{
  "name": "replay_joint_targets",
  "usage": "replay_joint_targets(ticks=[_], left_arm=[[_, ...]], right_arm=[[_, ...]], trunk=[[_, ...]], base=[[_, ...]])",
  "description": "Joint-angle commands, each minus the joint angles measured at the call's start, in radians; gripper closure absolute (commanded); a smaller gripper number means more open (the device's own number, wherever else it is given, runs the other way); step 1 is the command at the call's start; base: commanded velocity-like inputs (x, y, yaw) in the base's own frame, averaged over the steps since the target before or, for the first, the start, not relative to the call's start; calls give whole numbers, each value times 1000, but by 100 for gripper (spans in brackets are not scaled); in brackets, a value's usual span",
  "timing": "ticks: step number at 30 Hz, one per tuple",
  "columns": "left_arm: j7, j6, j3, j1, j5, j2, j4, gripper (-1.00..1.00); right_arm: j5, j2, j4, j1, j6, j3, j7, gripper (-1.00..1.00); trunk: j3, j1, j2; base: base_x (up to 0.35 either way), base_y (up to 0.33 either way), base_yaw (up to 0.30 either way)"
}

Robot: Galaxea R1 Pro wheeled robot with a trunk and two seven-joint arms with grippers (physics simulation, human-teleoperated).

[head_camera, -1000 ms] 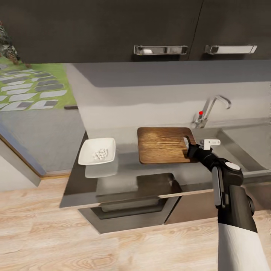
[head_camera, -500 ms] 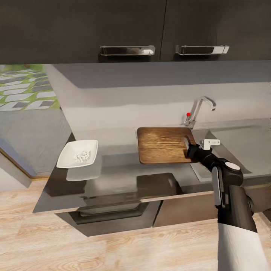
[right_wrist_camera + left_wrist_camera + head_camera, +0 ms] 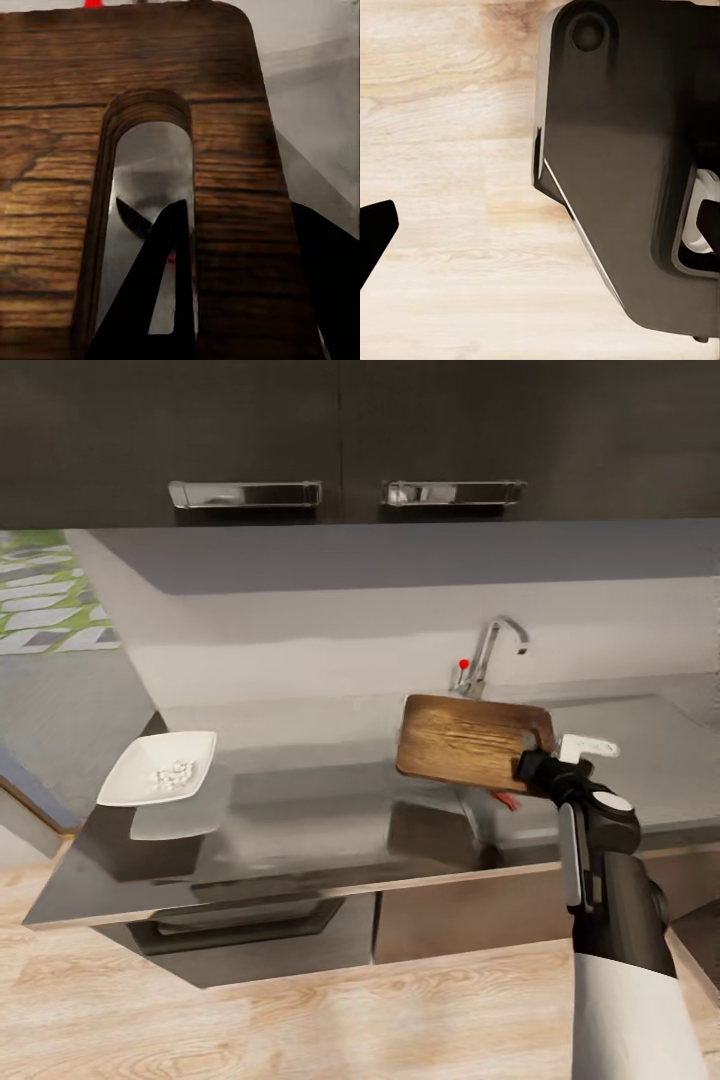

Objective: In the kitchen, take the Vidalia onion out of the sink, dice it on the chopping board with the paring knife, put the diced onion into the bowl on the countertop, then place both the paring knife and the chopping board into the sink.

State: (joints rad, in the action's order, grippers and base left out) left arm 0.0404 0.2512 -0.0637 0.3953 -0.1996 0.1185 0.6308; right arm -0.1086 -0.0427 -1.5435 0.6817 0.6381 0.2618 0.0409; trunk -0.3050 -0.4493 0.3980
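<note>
My right gripper point(image 3: 531, 765) is shut on the slot-handle end of the dark wooden chopping board point(image 3: 470, 740). It holds the board tilted in the air over the left part of the sink point(image 3: 478, 818). In the right wrist view one finger point(image 3: 161, 289) passes through the slot of the chopping board point(image 3: 112, 82). A reddish piece of the paring knife point(image 3: 507, 800) pokes out below the board, down in the sink. The white bowl point(image 3: 160, 768) with small pale onion pieces point(image 3: 172, 773) sits at the left of the grey countertop point(image 3: 300, 810). My left gripper point(image 3: 540, 229) hangs open over the wooden floor.
The chrome tap point(image 3: 490, 645) with its red knob point(image 3: 463, 663) stands just behind the raised board. The flat drainboard point(image 3: 655, 775) stretches to the right. Dark wall cabinets point(image 3: 350, 430) hang above, and the counter's front edge point(image 3: 300, 890) runs along the wooden floor.
The head view has swung to the right. My right gripper has lifted the chopping board off the countertop and carried it right, over the sink; the knife's red part now shows beneath it.
</note>
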Motion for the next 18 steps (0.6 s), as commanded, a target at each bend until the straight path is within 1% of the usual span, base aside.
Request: replay_joint_targets(ticks=[1,2,3,5,6,7,8,9,10,11,12,13,14,15,16,17,18], left_arm=[[2,2,-4,0,-11,1,1,-100],[2,2,-4,0,-11,1,1,-100],[2,2,-4,0,-11,1,1,-100],[3,2,-4,0,-12,0,-2,-100],[3,2,-4,0,-12,0,-4,-100],[3,2,-4,0,-11,0,-5,-100],[3,2,-4,0,-11,-2,-7,-100],[3,2,-4,0,-11,-7,-8,-100],[4,2,-4,0,-10,-9,-9,-100],[4,2,-4,0,-10,-11,-11,-100],[4,3,-4,0,-9,-15,-14,-100],[5,3,-4,0,-9,-20,-21,-100],[5,3,-4,0,-8,-23,-28,-100],[5,3,-4,0,-8,-24,-32,-100],[6,3,-4,0,-8,-25,-36,-100],[6,3,-4,0,-8,-26,-38,-100],[7,3,-4,0,-8,-26,-39,-100]], right_arm=[[2,-17,-1,1,5,2,-51,100],[2,-29,-1,1,5,4,-87,100],[3,-49,-1,1,3,9,-147,100],[11,-85,-1,1,-1,18,-253,100],[15,-100,-1,1,-4,20,-292,100],[20,-122,1,1,-18,21,-363,100],[23,-132,3,1,-44,21,-450,100],[28,-132,4,1,-80,21,-550,100],[37,-132,4,1,-102,19,-617,100],[64,-132,5,1,-125,16,-709,100],[113,-132,6,2,-137,4,-782,100],[175,-132,8,2,-145,-17,-842,100],[235,-132,9,3,-151,-47,-905,100],[268,-132,10,3,-159,-70,-955,100],[302,-132,12,5,-182,-115,-1041,100],[315,-132,15,6,-204,-151,-1099,100],[327,-132,24,9,-239,-212,-1178,100]], trunk=[[-2,-1,2],[-2,-1,2],[-2,-1,2],[-2,-1,2],[-2,-1,2],[-2,-1,2],[-2,-1,2],[-2,-1,2],[-2,-1,2],[-2,-1,2],[-2,-1,2],[-2,-1,2],[-2,-1,2],[-2,-1,2],[-2,-1,2],[-2,-1,2],[-2,-1,2]], base=[[0,-316,0],[0,-305,0],[0,-247,0],[0,-101,0],[0,-44,0],[0,-22,0],[0,-11,0],[0,-6,0],[0,-4,0],[0,-2,0],[0,0,0],[0,0,0],[0,0,0],[0,0,0],[0,0,0],[0,0,0],[0,0,0]])
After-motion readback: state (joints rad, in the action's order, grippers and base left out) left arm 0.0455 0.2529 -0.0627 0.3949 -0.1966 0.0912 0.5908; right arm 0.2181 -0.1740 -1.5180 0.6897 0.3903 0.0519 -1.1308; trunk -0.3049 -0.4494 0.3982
